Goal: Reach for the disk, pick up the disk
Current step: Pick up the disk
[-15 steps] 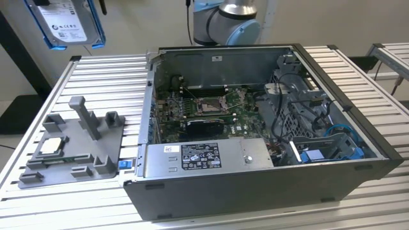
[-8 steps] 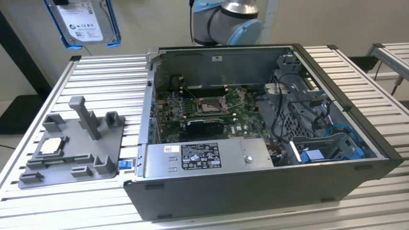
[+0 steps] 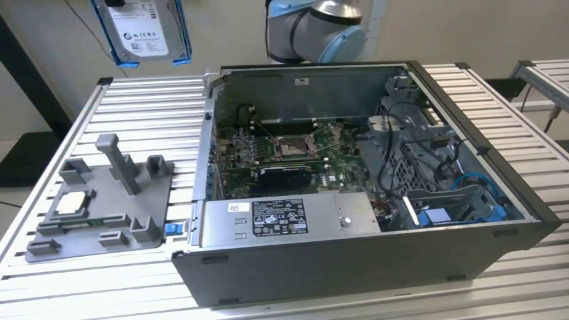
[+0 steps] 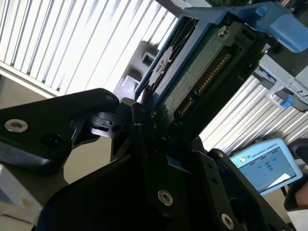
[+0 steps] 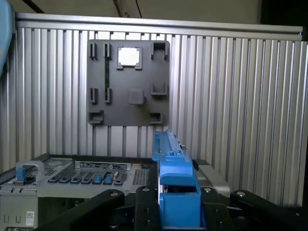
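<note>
Plainly the pick is done: the disk (image 3: 142, 30) hangs in the air high at the exterior view's left, label toward that camera, well above the slatted table (image 3: 133, 113) and well apart from the open computer case (image 3: 356, 253). In the second wrist view the gripper (image 4: 144, 113) has its jaws pinching the disk (image 4: 202, 72) across its thin faces near one end, with the green circuit board and connector pins bared above the black fingers (image 4: 103, 122). In the first wrist view the blue carrier (image 5: 168, 149) stands edge-on and upright out of the gripper (image 5: 175, 207). The drive looks stiff and fairly dense for its size, so held by one end it would probably lever against the pads. The metal faces look smooth and could slip, while the plastic carrier rails seem the kinder place to squeeze. The board and pins look fragile and are best kept off any hard edge. Room around it seems generous, with only bare table slats close below. The things to stay clear of are the grey fixture tray (image 3: 106, 200), whose posts stand up beside the small silver chip (image 3: 71, 203), and the case's raised rim.
</note>
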